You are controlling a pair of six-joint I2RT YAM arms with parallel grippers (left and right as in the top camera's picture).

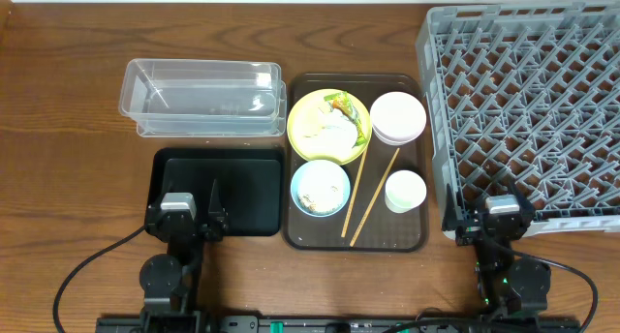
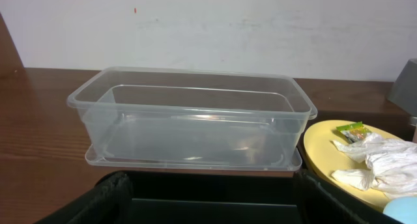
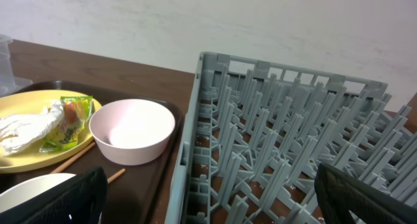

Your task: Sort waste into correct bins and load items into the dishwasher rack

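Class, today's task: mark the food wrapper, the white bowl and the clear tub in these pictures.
food wrapper (image 3: pixel 73 120), right wrist view, its green printed face.
white bowl (image 3: pixel 132 129), right wrist view, inside of the bowl.
clear tub (image 2: pixel 189 136), left wrist view, its front wall.

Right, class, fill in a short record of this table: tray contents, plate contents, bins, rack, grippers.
On brown tray: yellow plate, light blue bowl, white bowl, small white cup, two chopsticks
On yellow plate: crumpled paper, green-and-orange wrapper
Bins: clear tub, black tray, left of brown tray
Dishwasher rack: right of the tray, nothing loaded
Grippers: left gripper, right gripper open, holding nothing
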